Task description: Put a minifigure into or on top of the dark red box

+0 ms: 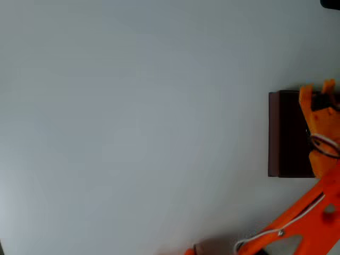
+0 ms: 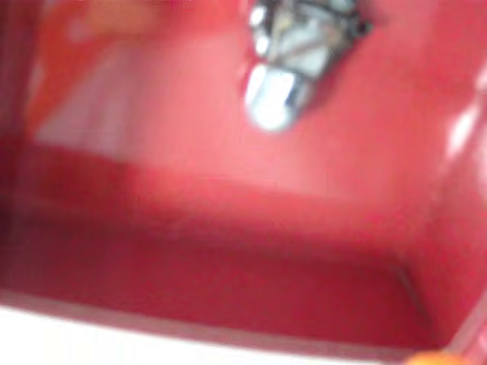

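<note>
The dark red box [image 1: 274, 133] sits at the right edge of the overhead view, its interior almost black. My orange gripper [image 1: 317, 89] hangs over the box's upper end, and its two fingertips stand visibly apart. In the wrist view the box's red walls and floor [image 2: 228, 228] surround the camera, all blurred. The minifigure [image 2: 293, 57] appears as a small shiny grey and dark shape near the top centre. It looks to rest against the box's inner surface, free of the fingers, though the blur leaves the contact unsure.
The pale grey table [image 1: 133, 127] spreads bare to the left of the box. The orange arm [image 1: 303, 218] with a white cable crosses the lower right corner. A dark object [image 1: 330, 3] shows at the top right corner.
</note>
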Robot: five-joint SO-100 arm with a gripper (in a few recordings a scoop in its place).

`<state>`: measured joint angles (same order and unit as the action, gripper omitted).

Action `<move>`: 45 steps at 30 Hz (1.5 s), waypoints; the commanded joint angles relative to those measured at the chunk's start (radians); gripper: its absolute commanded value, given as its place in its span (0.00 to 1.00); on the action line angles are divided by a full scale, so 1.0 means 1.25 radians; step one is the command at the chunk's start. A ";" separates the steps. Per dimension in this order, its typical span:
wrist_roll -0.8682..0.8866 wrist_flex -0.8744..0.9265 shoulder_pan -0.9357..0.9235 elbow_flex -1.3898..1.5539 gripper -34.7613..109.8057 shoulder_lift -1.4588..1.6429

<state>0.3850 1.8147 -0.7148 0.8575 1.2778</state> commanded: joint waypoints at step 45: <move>-0.275 -0.382 1.253 1.734 0.24 1.706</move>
<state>0.0460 1.3208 0.8575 3.0235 3.3962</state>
